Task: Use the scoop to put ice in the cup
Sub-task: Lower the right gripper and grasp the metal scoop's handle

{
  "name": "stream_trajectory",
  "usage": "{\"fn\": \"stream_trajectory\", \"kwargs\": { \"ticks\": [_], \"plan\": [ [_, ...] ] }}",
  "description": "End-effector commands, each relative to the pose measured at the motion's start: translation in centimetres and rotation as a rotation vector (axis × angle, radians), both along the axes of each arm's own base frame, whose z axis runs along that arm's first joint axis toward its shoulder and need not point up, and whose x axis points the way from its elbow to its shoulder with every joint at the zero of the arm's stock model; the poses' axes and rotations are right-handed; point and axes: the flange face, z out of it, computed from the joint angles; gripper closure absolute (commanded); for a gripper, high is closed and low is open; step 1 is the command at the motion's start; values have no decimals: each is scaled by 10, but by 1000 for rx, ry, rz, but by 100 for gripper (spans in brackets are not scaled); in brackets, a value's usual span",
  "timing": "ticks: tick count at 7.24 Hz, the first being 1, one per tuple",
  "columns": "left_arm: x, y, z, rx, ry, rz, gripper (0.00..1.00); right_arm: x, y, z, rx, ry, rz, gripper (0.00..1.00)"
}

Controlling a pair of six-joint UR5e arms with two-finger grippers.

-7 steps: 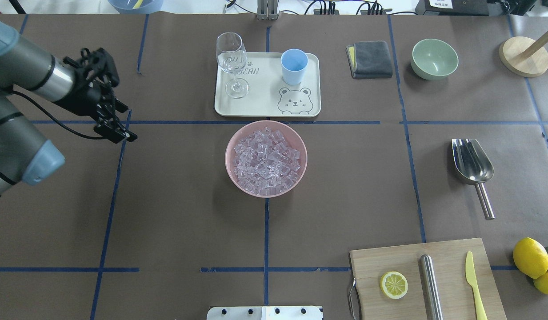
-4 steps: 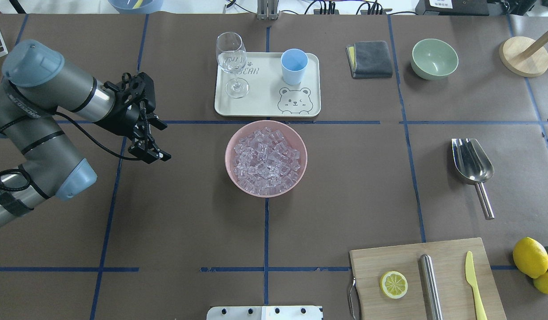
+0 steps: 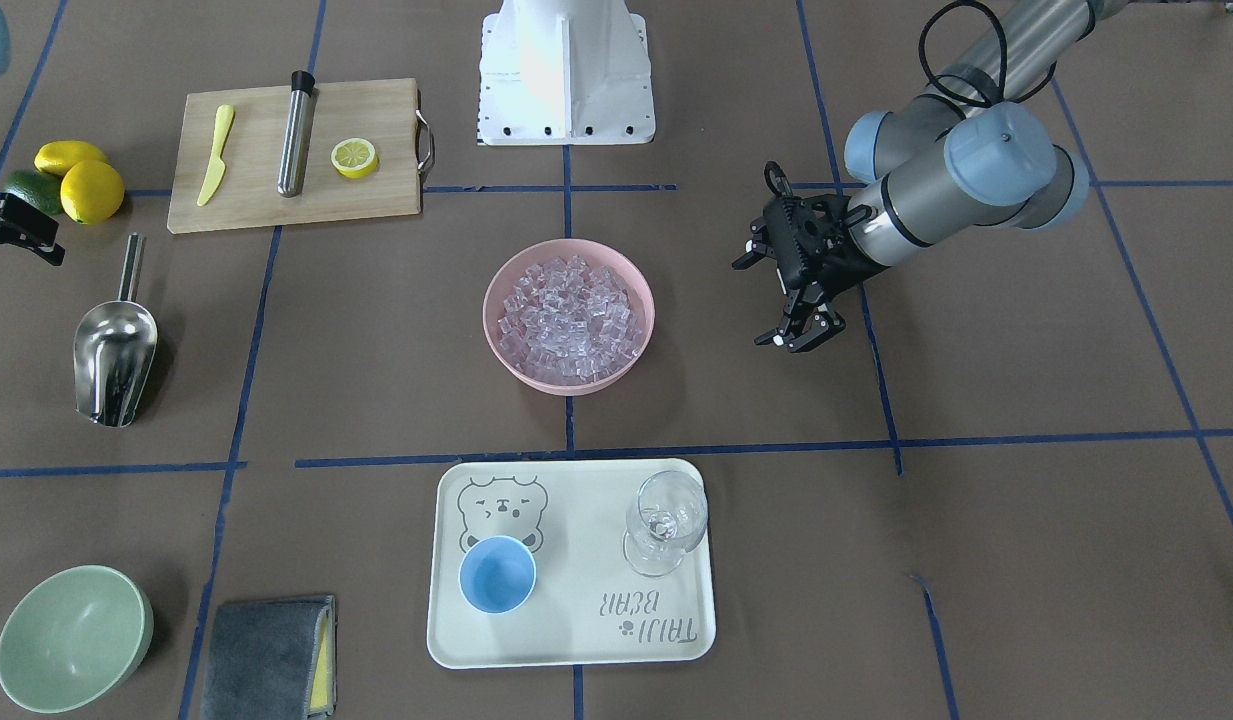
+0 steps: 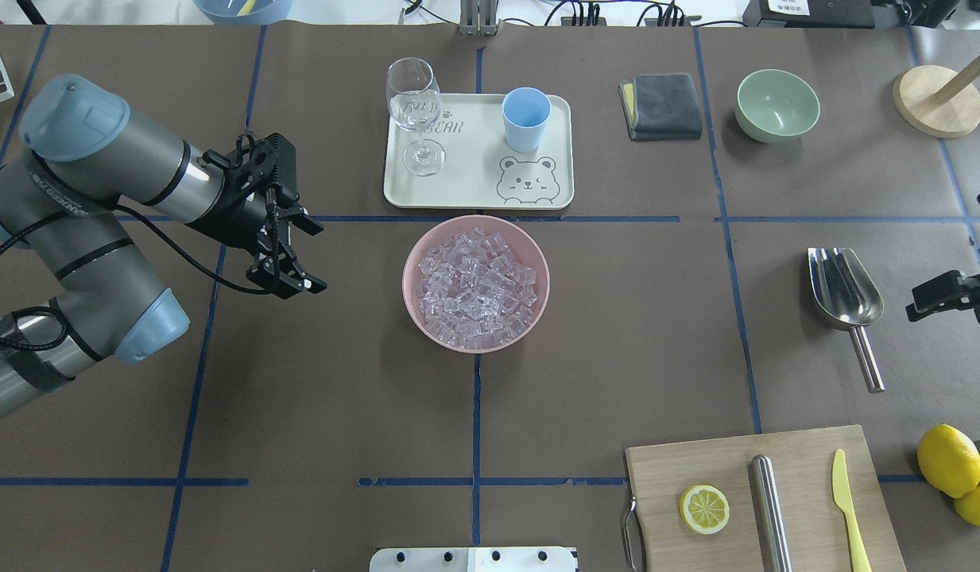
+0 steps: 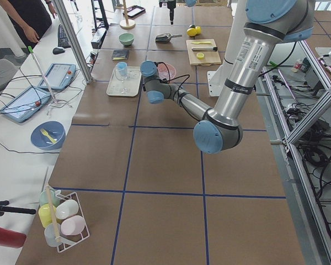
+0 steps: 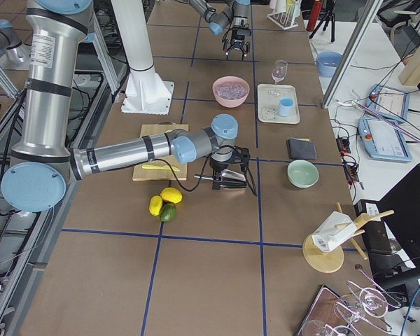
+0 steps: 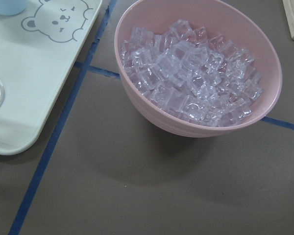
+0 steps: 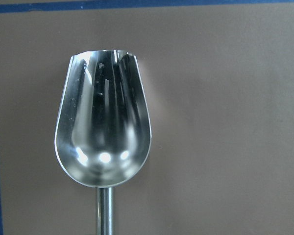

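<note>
Clear ice cubes (image 4: 475,284) heaped in the pink bowl (image 4: 408,278); light-blue cup (image 4: 526,117) upright and empty on the bear tray (image 4: 466,187) just behind; shiny steel scoop (image 4: 844,291) lying trough-up, empty, well apart.

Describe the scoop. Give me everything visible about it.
The scoop is shiny, mirror-bright stainless steel, with a deep rounded trough, an open front mouth and a thin straight rod handle. It lies on the brown table on the robot's right side, with its hollow facing up, its mouth pointing away from the robot and its handle toward the robot. The trough is empty, with no ice in it. Only the table touches it, and nothing grips it.
</note>
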Motion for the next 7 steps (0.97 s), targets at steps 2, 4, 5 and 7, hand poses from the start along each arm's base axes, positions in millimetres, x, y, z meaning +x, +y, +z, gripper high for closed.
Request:
{"fn": "stream_trajectory", "kwargs": {
  "ticks": [2,4,5,7],
  "plan": [
    [-1,1,-2,26,23,0,0,-60,21,9,-17,6,2,0],
    [1,1,0,23,20,1,0,-86,22,4,2,17,-14,0],
    [3,2,1,22,19,4,0,-90,20,13,-10,25,-19,0],
    [4,2,5,15,12,6,0,-99,17,17,-30,30,-15,7]
  ]
}}
